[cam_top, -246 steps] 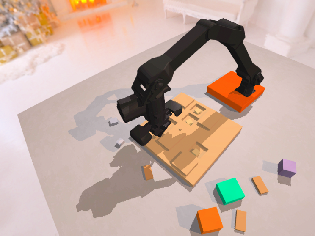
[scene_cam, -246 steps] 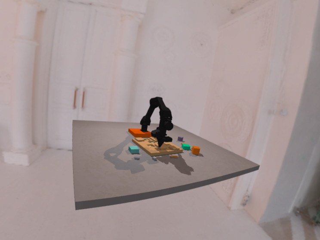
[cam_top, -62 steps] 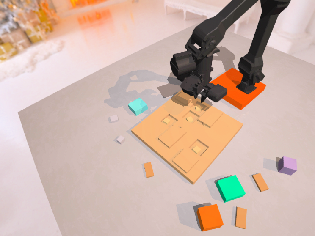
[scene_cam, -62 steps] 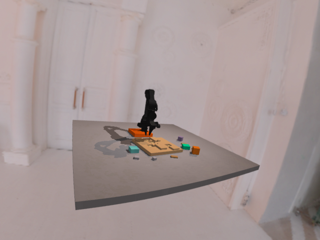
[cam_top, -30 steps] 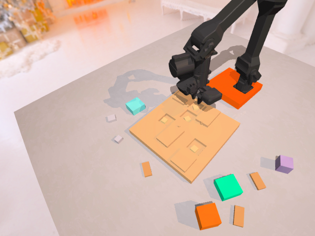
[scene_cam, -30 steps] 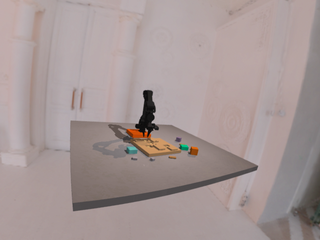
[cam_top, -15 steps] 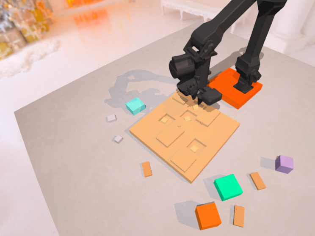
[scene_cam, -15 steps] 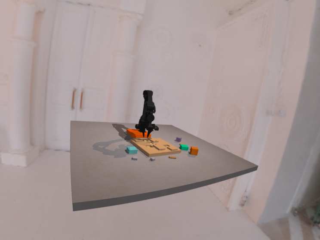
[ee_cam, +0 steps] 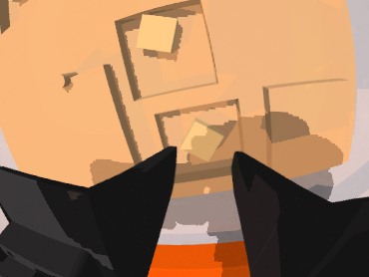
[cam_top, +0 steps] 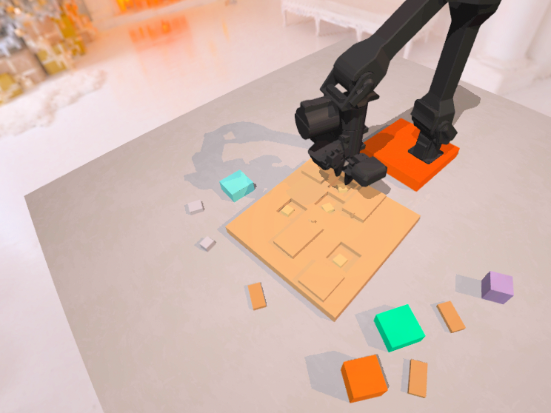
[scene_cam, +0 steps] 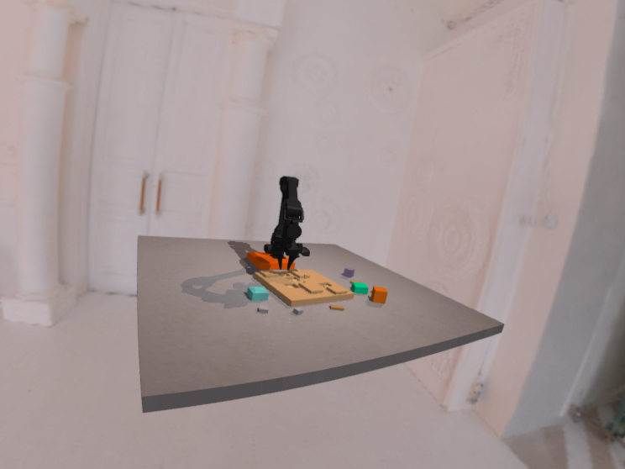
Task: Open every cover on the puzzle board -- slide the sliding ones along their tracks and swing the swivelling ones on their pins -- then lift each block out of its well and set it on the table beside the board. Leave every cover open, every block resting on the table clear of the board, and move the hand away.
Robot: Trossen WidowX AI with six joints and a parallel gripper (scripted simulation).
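Observation:
The tan puzzle board (cam_top: 391, 226) (scene_cam: 290, 297) (ee_cam: 285, 21) lies mid-table. Its flat covers, such as one (cam_top: 297, 238) in the middle and one (cam_top: 321, 279) near the front corner, sit beside uncovered wells. Small tan blocks sit in wells: one (cam_top: 286, 209) at the left, one (cam_top: 327, 206) (ee_cam: 159, 34) beside it, one (cam_top: 340, 260) near the front. My gripper (cam_top: 344, 178) (scene_cam: 288, 263) (ee_cam: 204, 157) is open and low over the back well, its fingertips on either side of that well's tan block (cam_top: 342, 189) (ee_cam: 201, 139), not closed on it.
The arm's orange base (cam_top: 409, 155) stands behind the board. On the table lie a cyan block (cam_top: 237, 185), a green block (cam_top: 399, 327), an orange block (cam_top: 364, 377), a purple cube (cam_top: 497, 287), two small grey pieces (cam_top: 195, 206) (cam_top: 206, 242) and tan slabs (cam_top: 256, 295) (cam_top: 450, 316) (cam_top: 417, 377).

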